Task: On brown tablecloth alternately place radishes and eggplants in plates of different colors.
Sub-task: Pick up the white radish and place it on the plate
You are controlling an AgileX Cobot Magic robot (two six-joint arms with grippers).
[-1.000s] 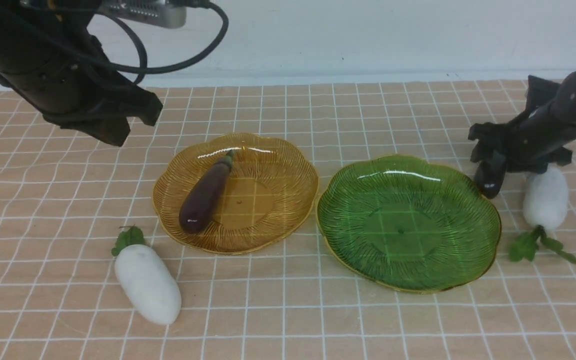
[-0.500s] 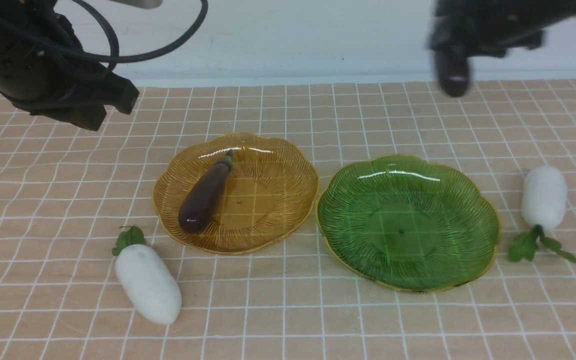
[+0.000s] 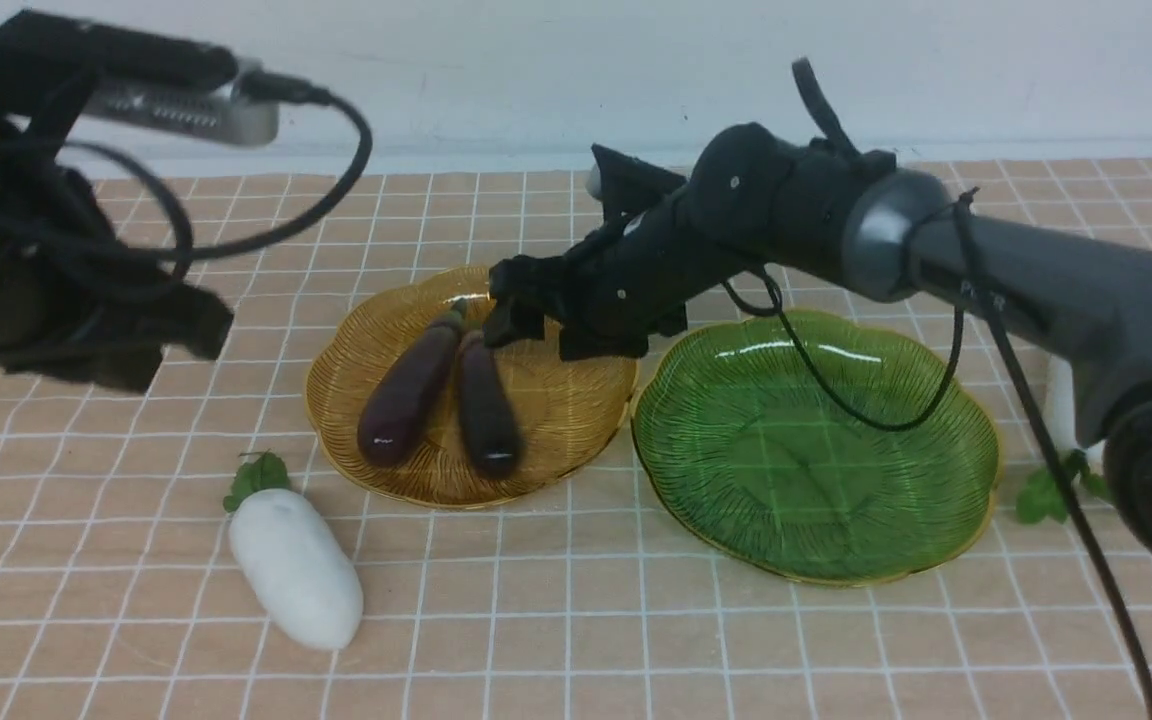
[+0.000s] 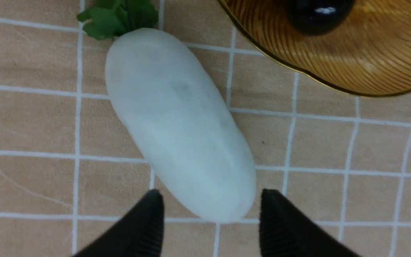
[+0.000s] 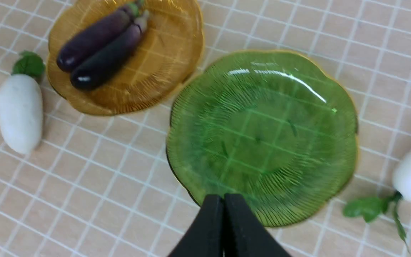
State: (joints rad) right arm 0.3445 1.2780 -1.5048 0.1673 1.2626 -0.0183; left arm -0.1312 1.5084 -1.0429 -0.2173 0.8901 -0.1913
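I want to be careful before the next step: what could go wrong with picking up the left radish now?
1. The left jaws stand open over only the rounded end of the smooth left radish; it may squirt out.
2. The right arm stretches above the green plate, so carrying a radish there could cause a collision.

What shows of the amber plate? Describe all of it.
The amber plate looks like translucent ribbed plastic with a scalloped rim, glossy. It lies flat on the brown tablecloth, close beside the green plate. Two purple eggplants lie in it side by side, stems toward its far rim.
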